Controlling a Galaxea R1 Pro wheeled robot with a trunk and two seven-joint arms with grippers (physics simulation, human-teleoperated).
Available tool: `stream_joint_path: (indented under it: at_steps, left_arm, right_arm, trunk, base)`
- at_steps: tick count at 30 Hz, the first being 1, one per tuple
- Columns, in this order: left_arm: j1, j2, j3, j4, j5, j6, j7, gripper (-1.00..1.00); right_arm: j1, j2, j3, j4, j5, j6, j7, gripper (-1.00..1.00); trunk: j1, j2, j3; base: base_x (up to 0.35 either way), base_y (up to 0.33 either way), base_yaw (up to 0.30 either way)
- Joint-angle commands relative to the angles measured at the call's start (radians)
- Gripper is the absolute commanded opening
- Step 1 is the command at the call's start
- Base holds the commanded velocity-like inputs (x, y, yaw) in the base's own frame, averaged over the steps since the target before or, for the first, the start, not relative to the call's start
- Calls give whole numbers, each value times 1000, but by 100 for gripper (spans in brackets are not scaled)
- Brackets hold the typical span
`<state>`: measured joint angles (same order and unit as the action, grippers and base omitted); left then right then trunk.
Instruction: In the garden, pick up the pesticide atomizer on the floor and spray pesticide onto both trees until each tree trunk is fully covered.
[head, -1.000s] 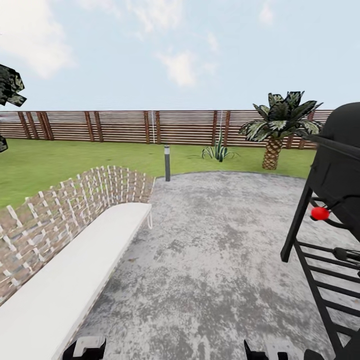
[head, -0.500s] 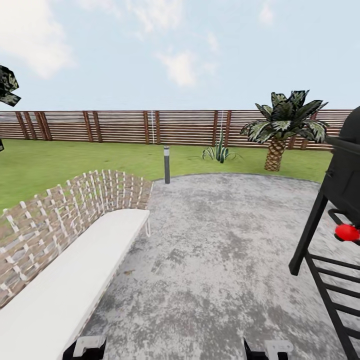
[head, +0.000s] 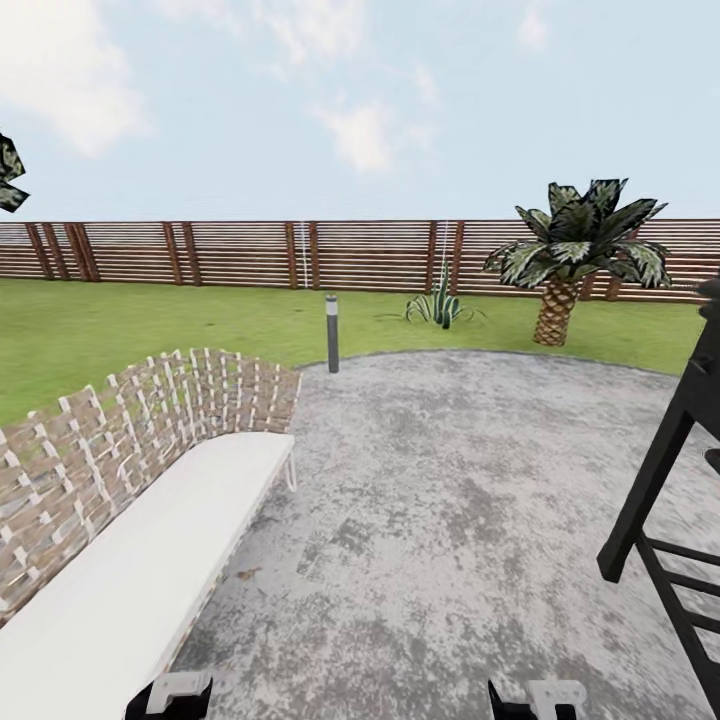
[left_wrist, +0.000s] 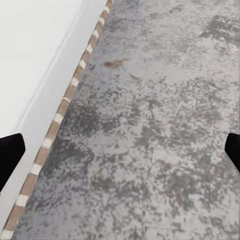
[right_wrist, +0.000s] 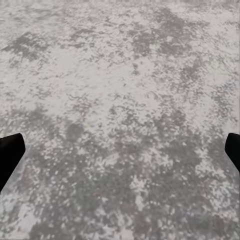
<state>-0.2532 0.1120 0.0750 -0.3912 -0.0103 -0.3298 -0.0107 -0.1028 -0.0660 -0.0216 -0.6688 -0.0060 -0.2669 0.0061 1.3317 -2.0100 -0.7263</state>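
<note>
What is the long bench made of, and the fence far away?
The bench back looks like woven wicker: brown and white strips criss-cross in a lattice. Its seat looks like a smooth white cushion, maybe fabric. The fence looks like brown wood: thin horizontal slats between darker posts.

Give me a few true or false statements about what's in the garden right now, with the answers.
1. A palm stands on the grass in front of the fence. True.
2. The bench has a red cushion. False: its cushion is white.
3. A short dark post stands at the edge of the paving. True.
4. The left tool is shut on a sprayer. False: its fingers are spread apart over bare paving, holding nothing.
5. The black metal frame stands on the lawn. False: it stands on the grey paving.
</note>
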Motion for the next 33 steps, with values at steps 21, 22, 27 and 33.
stream_joint_path:
  at_steps: [21,22,27,33]
  left_arm:
    - [0,0,0,0,0,0,0,100]
    - [0,0,0,0,0,0,0,100]
    - [0,0,0,0,0,0,0,100]
    - [0,0,0,0,0,0,0,100]
  right_arm:
    - [0,0,0,0,0,0,0,100]
    - [0,0,0,0,0,0,0,100]
    - [0,0,0,0,0,0,0,100]
    - [0,0,0,-1,0,0,1,100]
  trunk:
    - [0,0,0]
    - [0,0,0]
    - [0,0,0]
    - [0,0,0]
  base:
    - [340,0,-256]
    - [340,0,-289]
    - [340,0,-156]
    - [340,0,-11]
